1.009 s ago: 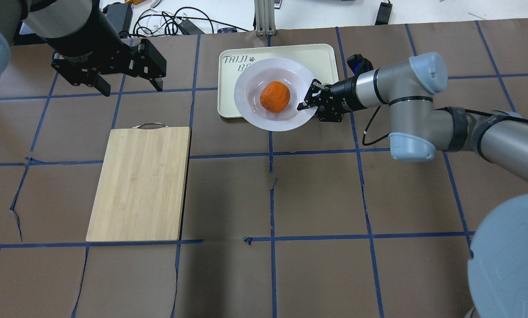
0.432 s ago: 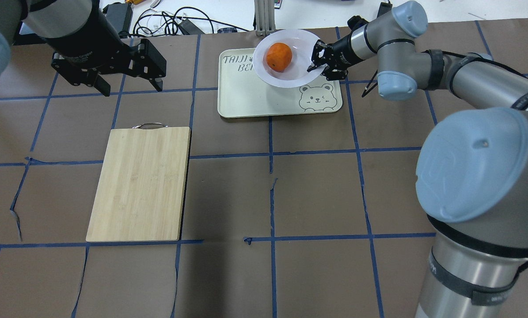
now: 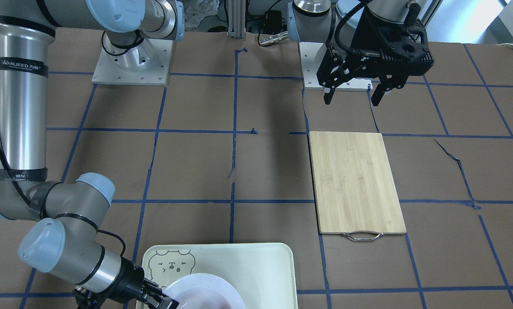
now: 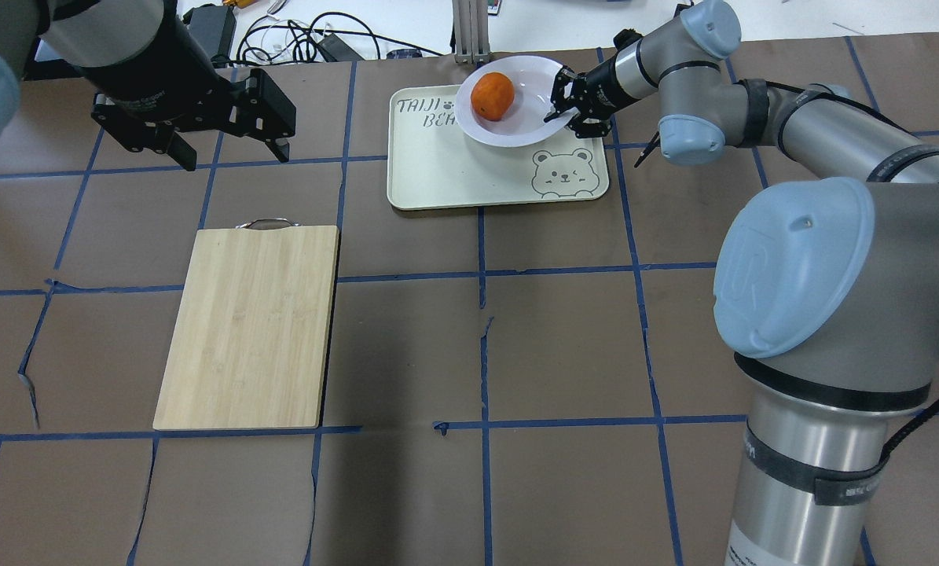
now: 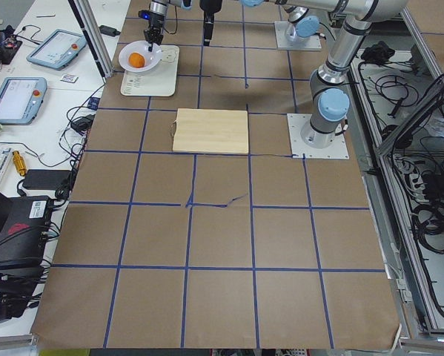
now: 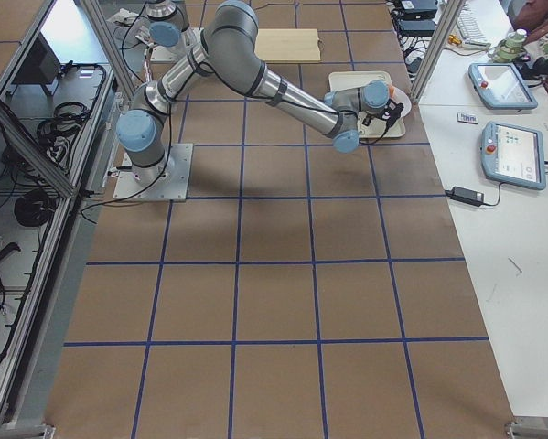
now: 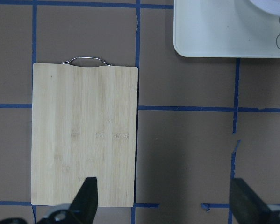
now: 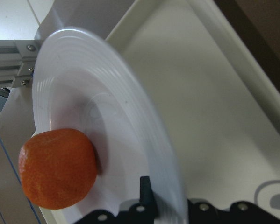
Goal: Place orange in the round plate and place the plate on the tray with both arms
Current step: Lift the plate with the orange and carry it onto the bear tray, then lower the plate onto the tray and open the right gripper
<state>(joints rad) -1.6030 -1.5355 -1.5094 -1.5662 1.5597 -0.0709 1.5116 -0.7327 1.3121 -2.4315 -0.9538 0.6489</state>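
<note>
The orange (image 4: 493, 96) lies in the round plate (image 4: 526, 119), left of its centre. My right gripper (image 4: 559, 106) is shut on the plate's right rim. The plate hangs over the far right part of the tray (image 4: 438, 173) and juts past its back edge; I cannot tell whether it touches the tray. The right wrist view shows the orange (image 8: 58, 168) in the plate (image 8: 116, 112), with the tray (image 8: 200, 88) beneath. My left gripper (image 4: 233, 156) hovers open and empty at the far left, apart from the tray. In the front view the right gripper (image 3: 159, 300) holds the plate (image 3: 204, 292).
A bamboo cutting board (image 4: 249, 326) with a metal handle lies left of centre, below my left gripper's fingers (image 7: 86, 198). Cables and devices sit on the white bench past the table's far edge. An aluminium post (image 4: 469, 31) stands just behind the tray.
My right gripper has carried the plate with the orange from the tray's near edge to its far right part. The left arm has stayed still.
</note>
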